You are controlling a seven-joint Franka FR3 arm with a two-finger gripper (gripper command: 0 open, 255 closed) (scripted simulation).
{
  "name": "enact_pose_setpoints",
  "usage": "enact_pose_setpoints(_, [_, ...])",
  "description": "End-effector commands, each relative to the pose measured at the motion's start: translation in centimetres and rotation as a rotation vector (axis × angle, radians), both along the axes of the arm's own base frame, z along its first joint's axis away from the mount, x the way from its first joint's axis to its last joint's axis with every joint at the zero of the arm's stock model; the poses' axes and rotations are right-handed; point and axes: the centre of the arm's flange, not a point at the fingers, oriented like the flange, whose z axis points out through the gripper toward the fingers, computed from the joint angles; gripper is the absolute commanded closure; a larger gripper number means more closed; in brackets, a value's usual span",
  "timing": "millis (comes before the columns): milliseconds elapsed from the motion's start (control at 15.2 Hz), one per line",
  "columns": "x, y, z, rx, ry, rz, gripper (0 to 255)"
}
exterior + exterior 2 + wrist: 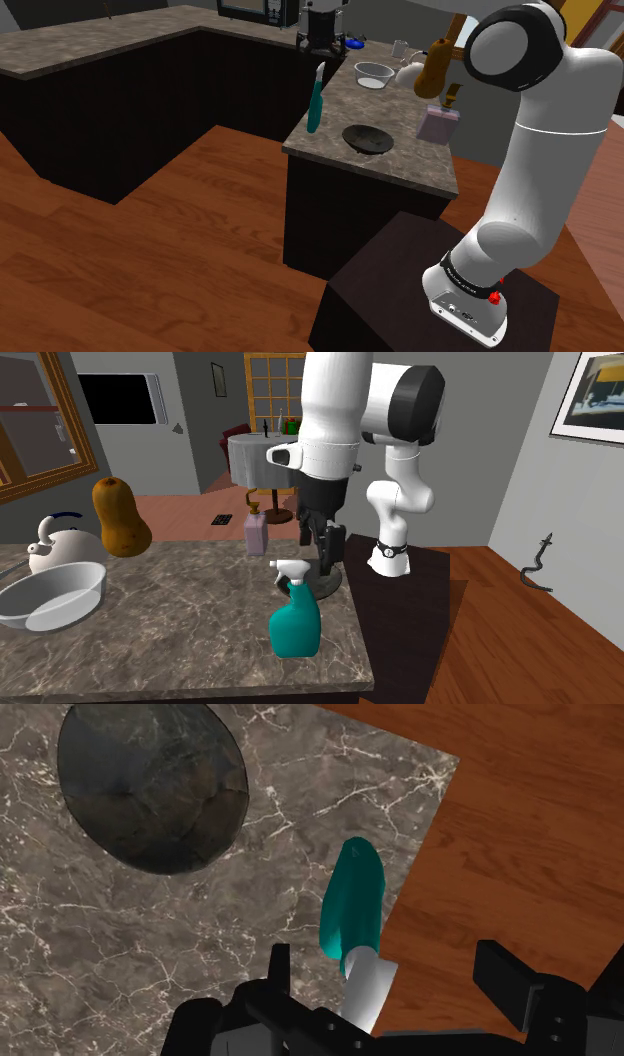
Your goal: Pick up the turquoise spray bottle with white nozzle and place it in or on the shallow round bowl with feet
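A turquoise spray bottle (315, 100) with a white nozzle (370, 991) stands upright at the counter's edge, on the shoulder view's left. The shallow dark round bowl (367, 138) sits on the counter beside it, empty. My black gripper (330, 557) hangs over the counter just behind the bottle (295, 620) in the second exterior view, partly hiding the bowl (331, 588). Looking down from the wrist, my gripper (395, 979) is open. The nozzle lies between the fingers, closer to one finger (280, 972) and touching neither. The bowl (150, 784) lies farther off to the side.
On the marble counter (400, 150) stand a pale mixing bowl (50, 594), a white kettle (55, 542), an orange squash (121, 517) and a small mauve bottle (256, 534). The counter drops to wooden floor (520, 824) right beside the spray bottle.
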Motion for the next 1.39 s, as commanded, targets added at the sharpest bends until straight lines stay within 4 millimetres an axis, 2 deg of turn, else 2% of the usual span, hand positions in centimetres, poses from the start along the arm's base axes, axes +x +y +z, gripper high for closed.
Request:
enact_pose_setpoints(0, [0.4,-0.1,-0.7,-0.001,0.0,-0.01,0])
enact_pose_setpoints(330, [0.4,-0.5,-3.6,-0.001,0.0,-0.01,0])
enact_pose_setpoints(858, [0.4,-0.5,-3.6,-0.001,0.0,-0.01,0])
enact_pose_setpoints(924, [0.4,-0.5,-3.6,-0.001,0.0,-0.01,255])
enact_pose_setpoints(1320, [0.4,-0.5,-3.6,-0.001,0.0,-0.01,255])
